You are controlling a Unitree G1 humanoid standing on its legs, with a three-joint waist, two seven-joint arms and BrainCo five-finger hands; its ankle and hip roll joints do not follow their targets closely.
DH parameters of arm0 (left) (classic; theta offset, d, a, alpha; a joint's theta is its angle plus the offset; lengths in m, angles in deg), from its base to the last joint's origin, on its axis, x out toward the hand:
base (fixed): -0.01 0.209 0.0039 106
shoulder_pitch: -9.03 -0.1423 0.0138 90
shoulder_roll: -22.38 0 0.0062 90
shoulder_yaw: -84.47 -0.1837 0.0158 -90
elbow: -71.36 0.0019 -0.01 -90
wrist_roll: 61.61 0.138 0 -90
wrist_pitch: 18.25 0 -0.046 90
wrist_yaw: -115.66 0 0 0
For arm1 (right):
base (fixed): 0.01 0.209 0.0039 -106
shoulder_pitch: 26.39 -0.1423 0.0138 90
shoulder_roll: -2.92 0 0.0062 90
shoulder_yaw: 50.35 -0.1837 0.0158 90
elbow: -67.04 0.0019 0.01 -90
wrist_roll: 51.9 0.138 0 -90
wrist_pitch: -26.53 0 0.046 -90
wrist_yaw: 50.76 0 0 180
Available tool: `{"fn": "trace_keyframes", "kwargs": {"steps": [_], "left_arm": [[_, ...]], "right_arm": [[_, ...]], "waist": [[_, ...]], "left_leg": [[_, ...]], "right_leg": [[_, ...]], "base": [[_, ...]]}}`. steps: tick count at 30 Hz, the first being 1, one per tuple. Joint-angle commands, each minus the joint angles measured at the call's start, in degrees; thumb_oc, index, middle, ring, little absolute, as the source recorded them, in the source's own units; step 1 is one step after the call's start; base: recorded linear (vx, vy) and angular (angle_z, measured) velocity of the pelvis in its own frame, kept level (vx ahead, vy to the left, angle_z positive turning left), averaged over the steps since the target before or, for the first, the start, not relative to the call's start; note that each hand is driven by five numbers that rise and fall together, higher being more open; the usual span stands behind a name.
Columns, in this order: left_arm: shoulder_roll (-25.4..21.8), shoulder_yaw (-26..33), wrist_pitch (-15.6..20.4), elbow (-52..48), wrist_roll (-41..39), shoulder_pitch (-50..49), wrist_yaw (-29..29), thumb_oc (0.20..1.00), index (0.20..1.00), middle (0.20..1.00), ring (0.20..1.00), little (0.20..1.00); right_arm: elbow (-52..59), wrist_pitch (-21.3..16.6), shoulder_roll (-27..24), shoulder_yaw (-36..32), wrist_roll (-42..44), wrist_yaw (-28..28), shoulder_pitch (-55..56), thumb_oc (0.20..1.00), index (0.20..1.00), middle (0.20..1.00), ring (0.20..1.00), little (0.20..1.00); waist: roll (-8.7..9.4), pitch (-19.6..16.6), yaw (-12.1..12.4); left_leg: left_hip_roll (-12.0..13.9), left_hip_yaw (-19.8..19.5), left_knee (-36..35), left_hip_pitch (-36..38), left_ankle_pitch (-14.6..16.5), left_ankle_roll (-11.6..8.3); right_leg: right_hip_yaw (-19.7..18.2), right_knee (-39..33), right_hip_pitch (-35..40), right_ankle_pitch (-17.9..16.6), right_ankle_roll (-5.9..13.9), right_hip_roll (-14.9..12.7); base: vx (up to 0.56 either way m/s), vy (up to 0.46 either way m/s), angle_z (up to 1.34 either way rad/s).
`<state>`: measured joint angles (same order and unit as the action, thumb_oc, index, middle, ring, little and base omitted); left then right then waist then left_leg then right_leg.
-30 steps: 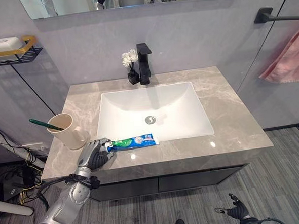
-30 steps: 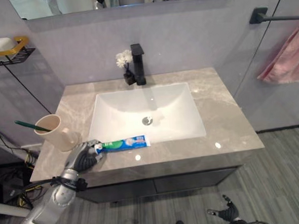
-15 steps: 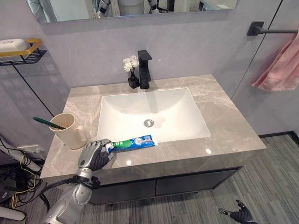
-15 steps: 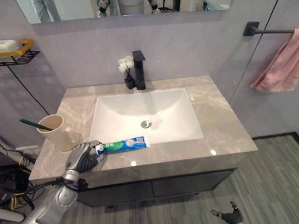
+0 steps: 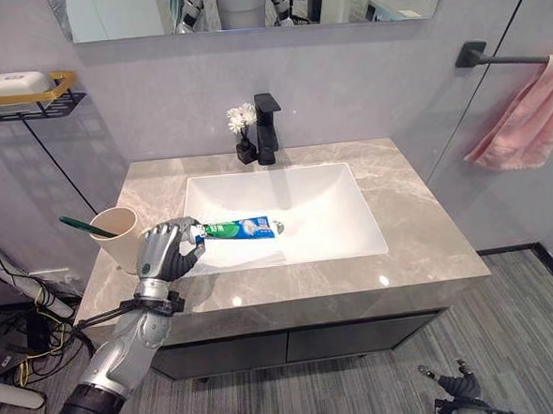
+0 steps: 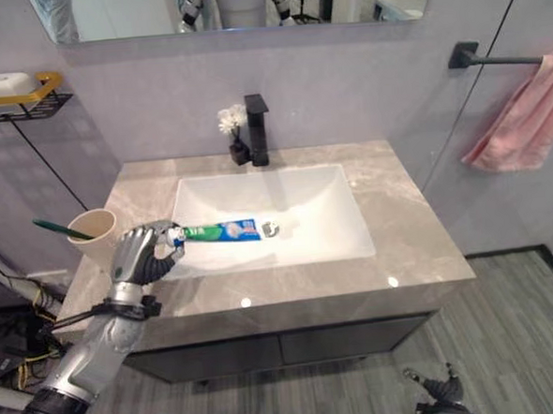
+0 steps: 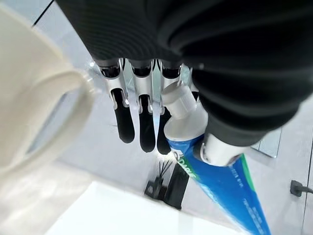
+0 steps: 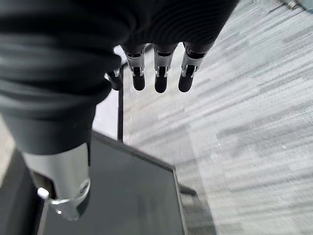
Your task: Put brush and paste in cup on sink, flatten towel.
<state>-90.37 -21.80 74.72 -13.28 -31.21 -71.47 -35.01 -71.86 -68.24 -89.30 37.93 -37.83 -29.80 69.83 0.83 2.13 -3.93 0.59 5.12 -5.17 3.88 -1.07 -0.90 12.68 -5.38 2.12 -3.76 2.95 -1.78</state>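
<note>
My left hand (image 5: 162, 254) is shut on the capped end of a green, white and blue toothpaste tube (image 5: 241, 229). The tube is held level in the air over the front left of the white basin (image 5: 313, 191). In the left wrist view my fingers (image 7: 141, 122) curl round the toothpaste tube (image 7: 227, 188), close beside the cup's handle (image 7: 54, 105). The beige cup (image 5: 116, 234) stands on the counter just left of the hand, with a green toothbrush (image 5: 83, 226) leaning in it. A pink towel (image 5: 524, 112) hangs bunched from a black bar on the right wall. My right hand (image 8: 156, 73) hangs open low over the floor.
A black faucet (image 5: 268, 123) and a small black vase of white flowers (image 5: 243, 129) stand behind the basin. A wire shelf with soap (image 5: 16, 90) is fixed to the left wall. The grey marble counter (image 5: 419, 226) ends at the right, short of the towel wall.
My left hand has lifted the toothpaste tube off the counter's front edge and carried it up and back, beside the cup. The camera view shifted slightly.
</note>
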Motion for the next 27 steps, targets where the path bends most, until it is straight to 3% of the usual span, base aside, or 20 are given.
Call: {"fn": "trace_keyframes", "kwargs": {"steps": [1, 7, 12, 15, 19, 21, 24, 27], "left_arm": [[-1.87, 3.29, 0.17, -2.41, 2.96, 8.66, 5.63, 0.2, 0.2, 0.2, 0.2, 0.2], [-3.81, 4.6, -0.73, -3.2, 5.23, 12.14, 6.09, 0.2, 0.2, 0.2, 0.2, 0.2], [-5.59, 7.33, -1.99, -4.67, 7.0, 16.01, 7.21, 0.2, 0.2, 0.2, 0.2, 0.2], [-6.89, 9.95, -2.73, -6.03, 7.91, 18.96, 8.51, 0.2, 0.2, 0.2, 0.2, 0.2], [-7.87, 11.7, -2.85, -7.44, 8.33, 20.98, 9.06, 0.2, 0.2, 0.2, 0.2, 0.2], [-8.27, 12.24, -2.94, -7.93, 7.77, 22.45, 9.19, 0.2, 0.2, 0.2, 0.2, 0.2], [-8.65, 11.71, -3.42, -7.93, 6.35, 26.37, 9.63, 0.2, 0.2, 0.2, 0.2, 0.2], [-8.99, 10.72, -3.51, -6.71, 3.98, 29.7, 10.36, 0.2, 0.2, 0.2, 0.2, 0.2]], "right_arm": [[3.76, -4.19, -3.64, -3.85, 3.17, 3.94, -2.09, 1.0, 1.0, 1.0, 1.0, 1.0], [10.04, -5.71, -5.11, -8.3, 3.75, 7.27, -3.35, 1.0, 1.0, 1.0, 1.0, 1.0], [22.37, -7.4, -6.29, -11.89, 0.41, 11.16, -4.67, 1.0, 1.0, 1.0, 1.0, 1.0], [33.95, -7.71, -8.62, -14.04, -7.4, 13.65, -5.53, 1.0, 1.0, 1.0, 1.0, 1.0], [41.17, -6.1, -12.64, -14.55, -16.59, 14.7, -7.63, 1.0, 1.0, 1.0, 1.0, 1.0], [44.16, -5.86, -13.76, -13.57, -16.44, 13.16, -10.26, 1.0, 1.0, 1.0, 1.0, 1.0], [46.63, -7.1, -13.79, -9.55, -10.53, 8.86, -14.5, 1.0, 1.0, 1.0, 1.0, 1.0], [45.79, -10.52, -11.03, -4.91, 5.3, 3.21, -18.52, 1.0, 1.0, 1.0, 1.0, 1.0]], "waist": [[-1.02, -1.97, -0.65], [-1.05, -2.15, -0.86], [-1.16, -2.76, -1.03], [-1.05, -3.16, -1.12], [-0.81, -3.5, -0.85], [-0.73, -3.56, -0.75], [-0.48, -3.83, -0.31], [-0.12, -3.8, 0.08]], "left_leg": [[6.63, -1.04, 0.17, 0.26, 0.61, -5.95], [6.65, -0.78, 0.17, 0.56, 1.05, -5.79], [6.43, -0.6, 0.17, 1.02, 1.52, -5.5], [6.3, -0.33, 0.17, 1.12, 1.75, -5.33], [6.17, -0.27, 0.17, 1.12, 1.93, -5.1], [6.04, -0.19, 0.17, 1.07, 2.02, -4.97], [5.86, -0.1, 0.17, 1.03, 2.04, -4.83], [5.72, 0.08, 0.17, 1.02, 2.01, -4.8]], "right_leg": [[-0.08, 0.63, 2.24, 2.28, 5.25, -2.67], [-0.25, 0.68, 2.39, 2.34, 5.43, -2.77], [-0.57, 0.7, 2.63, 2.43, 5.56, -2.95], [-0.74, 0.75, 2.52, 2.44, 5.69, -3.15], [-1.0, 0.74, 2.51, 2.41, 5.77, -3.27], [-1.2, 0.7, 2.38, 2.35, 5.87, -3.28], [-1.43, 0.79, 2.24, 2.2, 5.93, -3.41], [-1.55, 0.75, 2.19, 2.0, 5.93, -3.54]], "base": [[0.0, 0.0, 0.0], [0.0, 0.0, 0.0], [0.02, 0.014, -0.03], [0.01, 0.01, 0.0], [0.0, 0.0, 0.0], [0.01, 0.023, -0.06], [0.0, 0.007, -0.01], [0.0, 0.0, 0.0]]}}
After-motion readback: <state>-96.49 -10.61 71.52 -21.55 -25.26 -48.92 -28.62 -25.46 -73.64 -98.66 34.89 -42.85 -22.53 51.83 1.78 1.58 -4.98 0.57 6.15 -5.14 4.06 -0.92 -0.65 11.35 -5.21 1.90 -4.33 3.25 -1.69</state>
